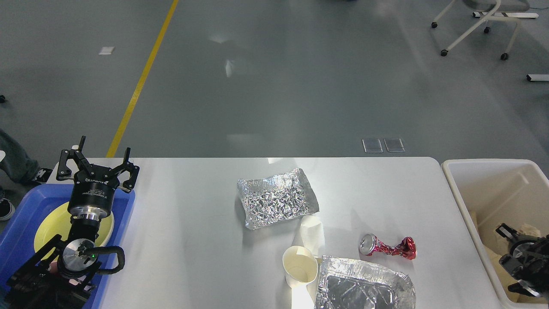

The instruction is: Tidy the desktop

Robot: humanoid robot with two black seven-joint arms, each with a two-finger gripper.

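The white desktop (188,231) holds a crumpled foil sheet (276,198), a white paper scrap (312,234), a paper cup (300,266) standing upright, a crushed red can (388,247) and a foil tray (364,285) at the front edge. My left gripper (98,161) stands open and empty above the blue tray (21,231) at the left end. Low over the cream bin (461,201), at the frame's right edge, my right gripper (512,253) shows dark and small, so its fingers cannot be told apart.
A yellow plate (53,225) lies in the blue tray under my left arm. Crumpled paper (527,229) fills part of the bin. Beyond the table is grey floor with a yellow line (137,86) and a wheeled chair (476,25).
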